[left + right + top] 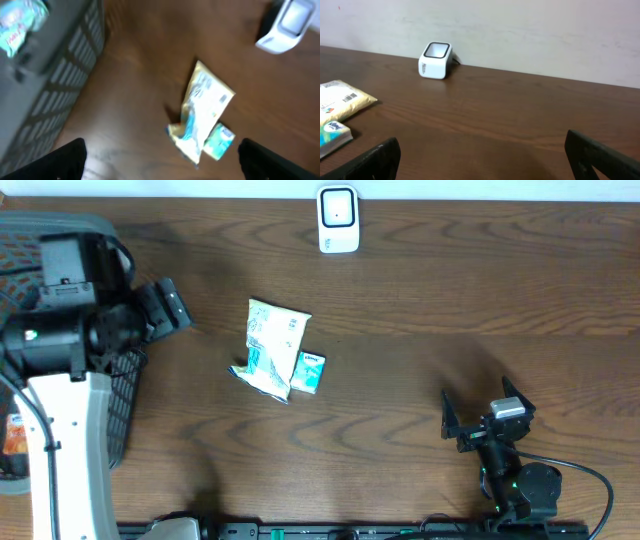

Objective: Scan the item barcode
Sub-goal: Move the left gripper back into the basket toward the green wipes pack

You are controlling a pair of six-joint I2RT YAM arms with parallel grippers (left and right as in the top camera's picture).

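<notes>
A yellow-and-white packet (pixel 272 348) lies flat at mid-table, with a small teal box (pixel 309 371) touching its right edge. The white barcode scanner (pixel 338 220) stands at the far edge. My left gripper (pixel 178 305) hovers left of the packet, above the basket's edge. In the left wrist view it (pixel 160 167) stands open and holds nothing, and the packet (pixel 205 105) and box (pixel 220 141) lie ahead of it. Near the front right, my right gripper (pixel 480 415) is open and holds nothing. Its wrist view shows the scanner (pixel 436 61), packet (pixel 342 102) and box (pixel 332 135) far off.
A dark mesh basket (pixel 122 395) stands at the left edge under my left arm, with packaged goods inside (pixel 20 25). The basket wall (pixel 55 75) fills the left of the left wrist view. A pale wall (pixel 520 30) rises behind the table's far edge.
</notes>
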